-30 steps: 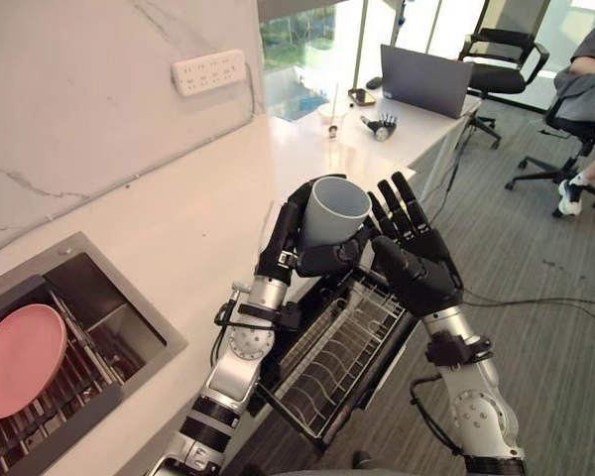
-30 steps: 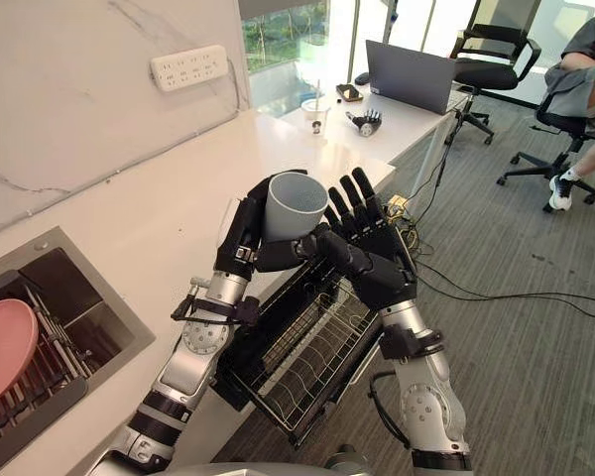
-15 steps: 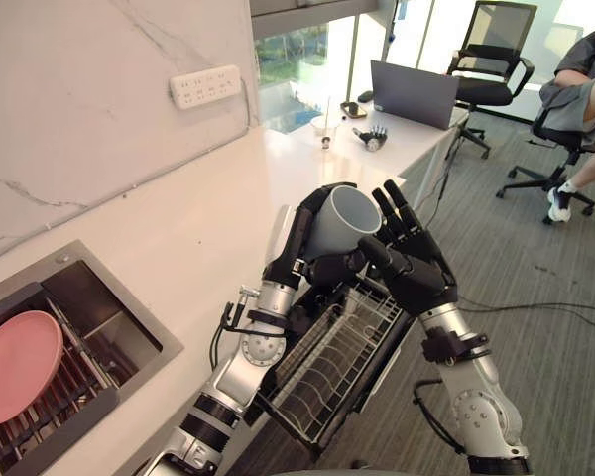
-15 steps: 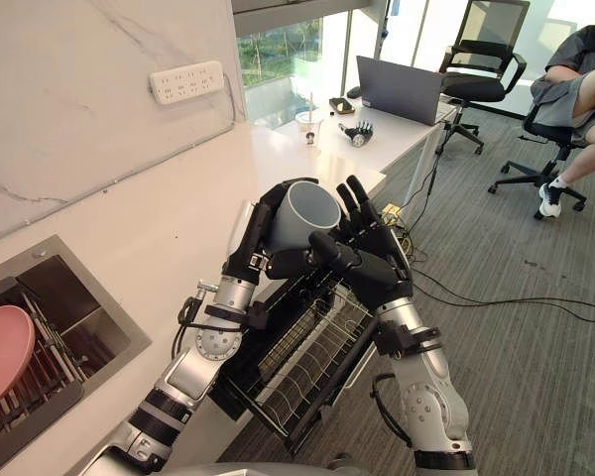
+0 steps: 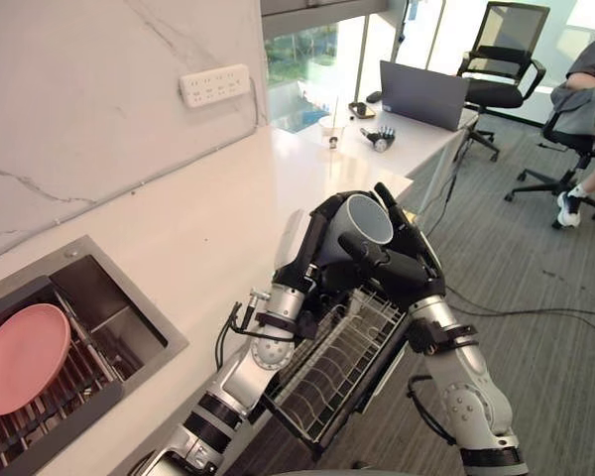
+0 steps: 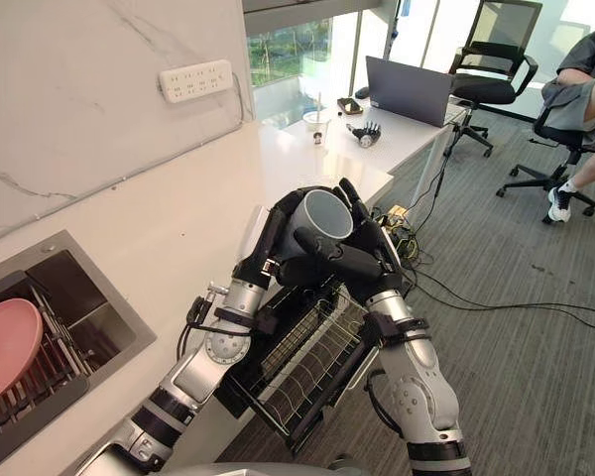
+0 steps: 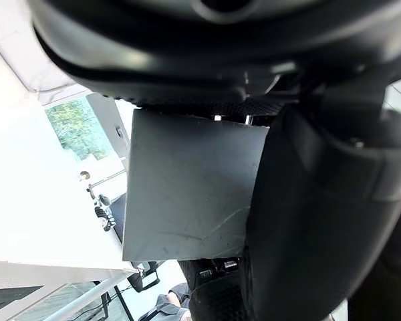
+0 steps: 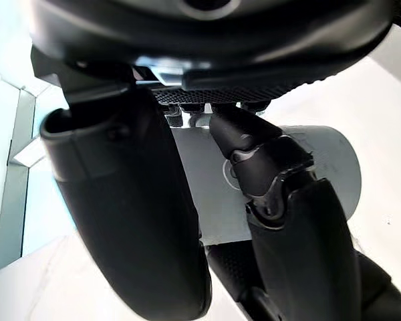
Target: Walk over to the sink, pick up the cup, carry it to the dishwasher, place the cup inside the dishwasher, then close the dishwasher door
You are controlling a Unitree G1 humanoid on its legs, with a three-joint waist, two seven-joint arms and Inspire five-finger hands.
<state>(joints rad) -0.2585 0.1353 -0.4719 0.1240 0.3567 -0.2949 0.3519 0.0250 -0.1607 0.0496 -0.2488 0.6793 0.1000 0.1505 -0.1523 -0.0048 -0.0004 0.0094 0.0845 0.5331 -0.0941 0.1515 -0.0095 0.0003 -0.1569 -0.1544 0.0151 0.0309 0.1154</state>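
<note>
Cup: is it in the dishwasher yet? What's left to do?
Not yet. The cup is out of the sink, held by the left robot hand above the open dishwasher rack. Left: set it in the rack, then close the dishwasher.

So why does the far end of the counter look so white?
Glare: in the left eye view daylight from the window washes out the counter beside it; in the left wrist view the counter behind the cup is white too.

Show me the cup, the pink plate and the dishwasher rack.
cup [image 5: 370, 220]: left eye view, its mouth.
pink plate [image 5: 20, 357]: left eye view, its middle.
dishwasher rack [image 5: 329, 369]: left eye view, wire floor.
</note>
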